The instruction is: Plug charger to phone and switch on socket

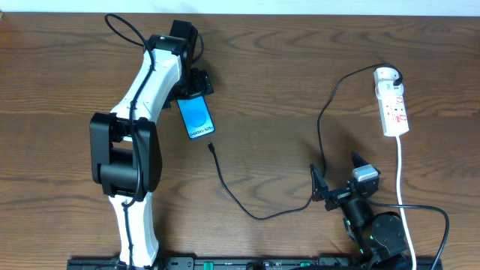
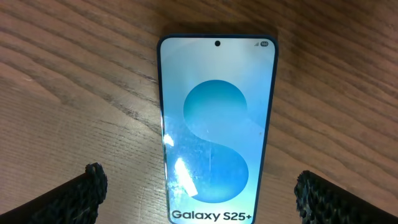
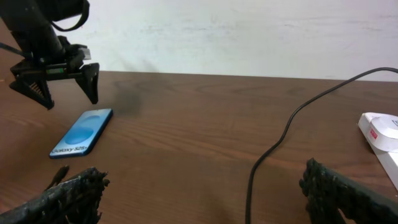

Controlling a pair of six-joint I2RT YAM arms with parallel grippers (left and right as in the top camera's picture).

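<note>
At this moment your left gripper (image 3: 67, 92) hung over the phone (image 1: 196, 118) with its jaws spread wide and nothing between them. The right gripper (image 1: 335, 171), just as wide and just as empty, sat well away from the phone on the side where the socket (image 1: 394, 101) lay. The phone was flat on the table (image 1: 300, 60), screen up. The charger (image 1: 229, 191) had its connector tip (image 1: 211, 146) just beside the phone's lettered end, not touching it. The main risk I judged was the phone itself: nothing pinned it, so any push of the tip against that end could have slid or turned it instead of seating the plug. The tip was small and low on the wood, so a pinch could easily have missed or flicked it away from the phone. The cable's slack ran from the phone's end past your right gripper, and a careless move there could have snagged it and dragged the tip off. The socket lay far from the phone with its switches small, so a blunt press might have shoved the strip rather than tripped the switch.
</note>
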